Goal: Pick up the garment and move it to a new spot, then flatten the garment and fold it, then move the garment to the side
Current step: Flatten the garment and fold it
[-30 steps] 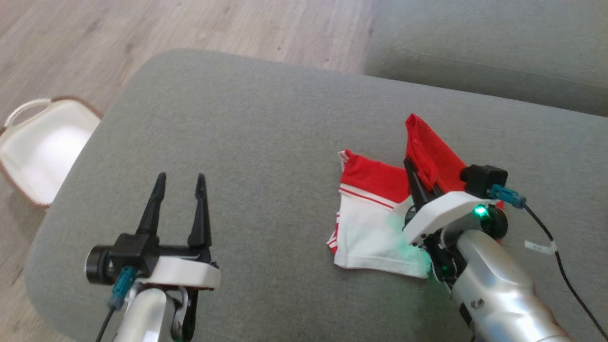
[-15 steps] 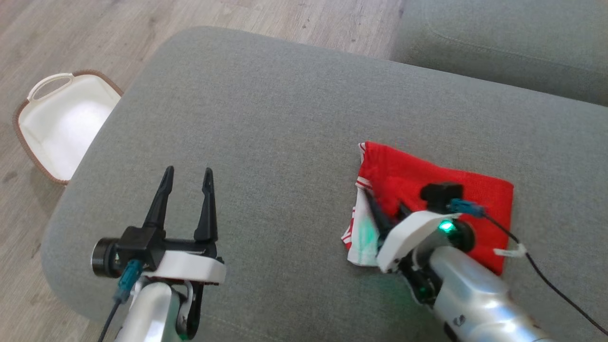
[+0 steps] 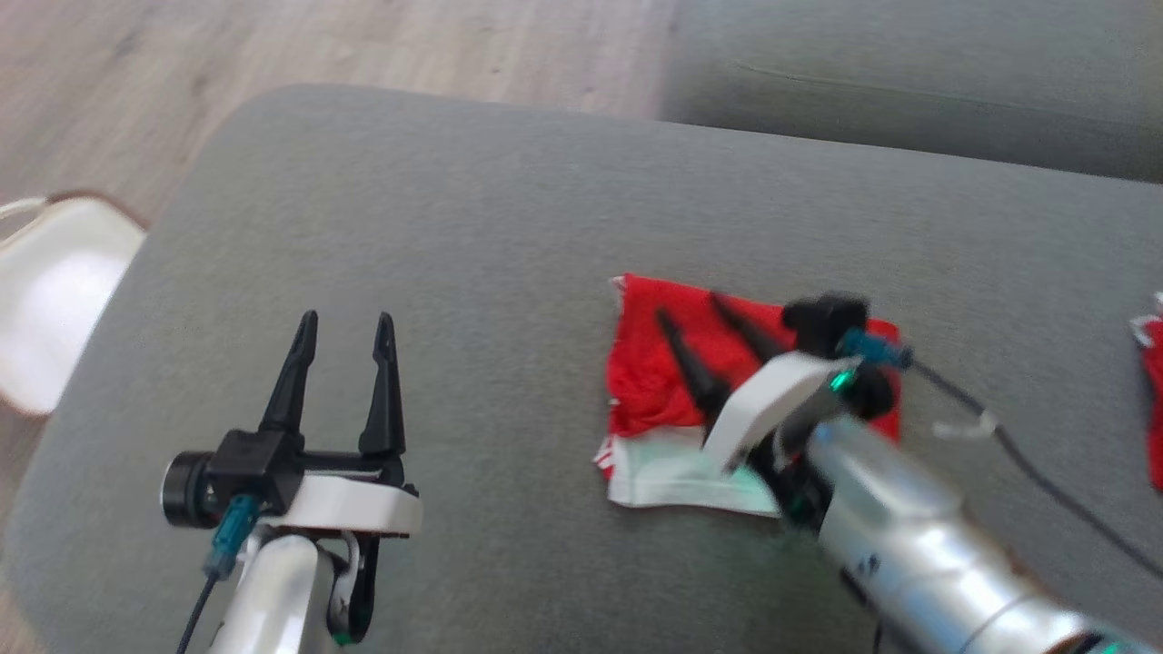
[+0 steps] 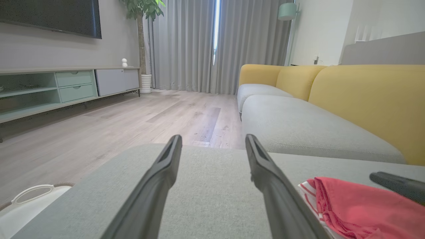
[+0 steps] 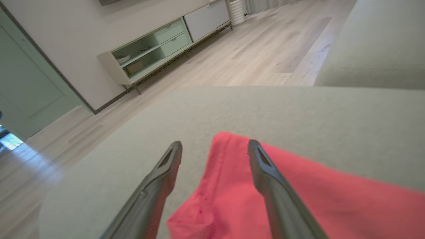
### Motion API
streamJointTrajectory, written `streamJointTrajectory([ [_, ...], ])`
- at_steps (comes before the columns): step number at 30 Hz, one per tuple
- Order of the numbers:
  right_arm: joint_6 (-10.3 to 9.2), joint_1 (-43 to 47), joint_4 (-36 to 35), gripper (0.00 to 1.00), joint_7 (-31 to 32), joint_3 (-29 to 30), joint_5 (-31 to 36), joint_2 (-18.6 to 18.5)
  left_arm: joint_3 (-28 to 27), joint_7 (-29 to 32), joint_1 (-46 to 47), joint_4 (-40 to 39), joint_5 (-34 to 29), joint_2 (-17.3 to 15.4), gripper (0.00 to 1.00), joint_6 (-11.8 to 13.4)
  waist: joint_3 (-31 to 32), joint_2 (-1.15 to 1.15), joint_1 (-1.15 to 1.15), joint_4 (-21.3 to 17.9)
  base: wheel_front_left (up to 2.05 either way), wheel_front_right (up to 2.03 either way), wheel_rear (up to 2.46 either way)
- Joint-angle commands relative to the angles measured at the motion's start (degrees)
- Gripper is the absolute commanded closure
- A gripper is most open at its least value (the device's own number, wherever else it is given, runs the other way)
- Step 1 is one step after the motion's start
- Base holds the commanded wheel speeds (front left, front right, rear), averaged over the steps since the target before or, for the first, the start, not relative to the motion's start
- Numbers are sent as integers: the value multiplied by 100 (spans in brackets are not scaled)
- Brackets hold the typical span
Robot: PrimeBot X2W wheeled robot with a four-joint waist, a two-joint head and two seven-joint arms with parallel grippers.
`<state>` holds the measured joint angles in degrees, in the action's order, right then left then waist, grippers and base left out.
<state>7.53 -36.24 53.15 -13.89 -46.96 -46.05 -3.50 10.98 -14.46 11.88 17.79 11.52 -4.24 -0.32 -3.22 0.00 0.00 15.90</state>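
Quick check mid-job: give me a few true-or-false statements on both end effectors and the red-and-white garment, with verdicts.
1. The right end effector is open over the red-and-white fabric garment. True.
2. The left end effector grips the garment. False: it is open over the bare grey fabric cushion.
3. The garment lies in the white plastic basket. False: it lies on the cushion; the basket sits beyond the cushion's left edge.
4. The garment's red part lies on top, with white showing at its near edge. True.

Two grippers: left gripper [image 3: 347,318] lower left, right gripper [image 3: 690,306] centre. One garment [image 3: 650,386] centre, one red cloth [image 3: 1152,400] right edge, one basket [image 3: 45,300] left edge, two cushions [image 3: 436,209] [image 3: 909,91].
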Motion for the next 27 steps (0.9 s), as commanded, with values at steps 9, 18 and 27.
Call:
streamJointTrajectory([
  [9, -4, 372, -1152, 0, -109, 2924, 3127, -177, -349, -53, 87, -466, -89, -45, 0, 104, 87, 0, 0, -916, 0, 0, 0],
  [18, -4, 1607, -2765, 0, -110, 4247, 4685, 39, -506, -54, -210, -523, -225, -4, 0, 171, 53, 0, 0, -1313, 0, 0, 0],
  [27, -4, 2538, -3428, 0, -110, 4374, 4153, 60, -615, -54, -566, -617, -273, 84, 0, 262, 58, 0, 0, -1460, 0, 0, 0],
])
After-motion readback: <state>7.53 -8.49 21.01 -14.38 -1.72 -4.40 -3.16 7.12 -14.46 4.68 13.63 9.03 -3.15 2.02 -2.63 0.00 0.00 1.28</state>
